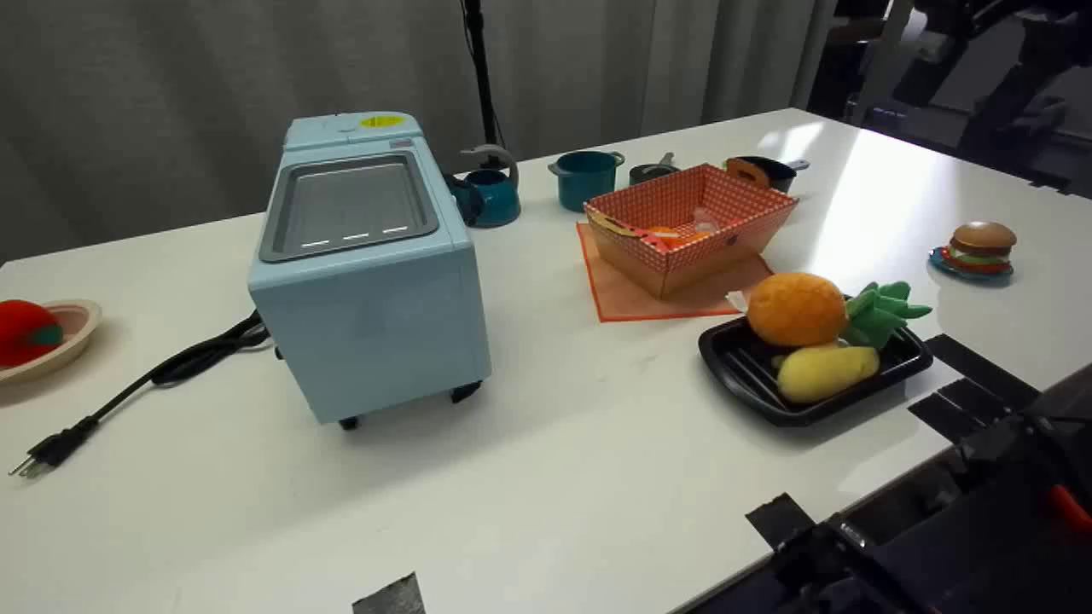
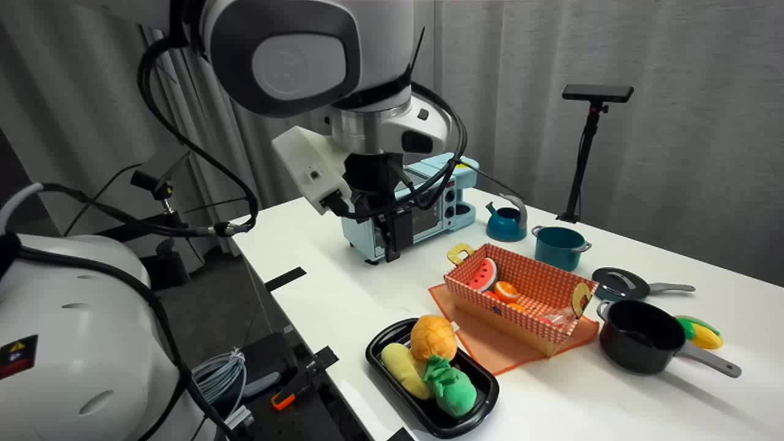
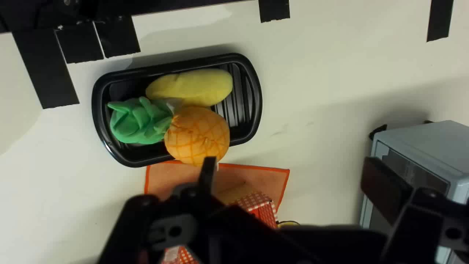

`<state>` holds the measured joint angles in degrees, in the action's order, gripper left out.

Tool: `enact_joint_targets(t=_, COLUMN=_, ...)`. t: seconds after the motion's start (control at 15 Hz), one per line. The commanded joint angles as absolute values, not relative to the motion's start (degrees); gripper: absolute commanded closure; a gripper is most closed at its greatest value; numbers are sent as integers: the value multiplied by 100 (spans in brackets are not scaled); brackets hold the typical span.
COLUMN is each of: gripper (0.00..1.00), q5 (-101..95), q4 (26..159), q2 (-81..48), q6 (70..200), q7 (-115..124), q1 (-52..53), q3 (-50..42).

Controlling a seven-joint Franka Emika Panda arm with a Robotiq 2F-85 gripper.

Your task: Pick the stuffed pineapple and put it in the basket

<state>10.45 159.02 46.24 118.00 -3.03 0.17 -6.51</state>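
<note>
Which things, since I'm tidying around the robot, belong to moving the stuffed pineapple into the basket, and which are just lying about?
For the job:
round orange plush pineapple
rectangular red checked basket

Just lying about:
light blue boxy appliance
elongated yellow plush toy
round teal pot
rounded teal kettle
round layered toy hamburger

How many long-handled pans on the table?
2: the black saucepan beside the basket, and the shallow pan between that saucepan and the teal pot. Both exterior views agree.

One stuffed pineapple [image 3: 198, 136], one basket [image 2: 512, 326], one black tray [image 3: 242, 110]. Kettle [image 2: 506, 226], one; teal pot [image 2: 557, 251], one; long-handled pans [image 2: 640, 340], two. Hamburger [image 1: 981, 240], one; blue countertop oven [image 1: 384, 333], one.
</note>
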Motion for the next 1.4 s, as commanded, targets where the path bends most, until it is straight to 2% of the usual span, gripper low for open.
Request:
enact_joint_targets(t=0.0, gripper=0, q5=1078, q4=15886, q2=4610, q6=11778, q7=-333, q1=-32, q3=-609)
enact_joint_targets(t=1.07, gripper=0, q5=1078, q4=15879, q2=4608, q6=11778, q7=-333, q1=-32, q3=-609)
enact_joint_targets(t=1.33, gripper=0, q5=763, q4=15690, q2=3856, q6=12078, q7=-426, q1=54, q3=-359)
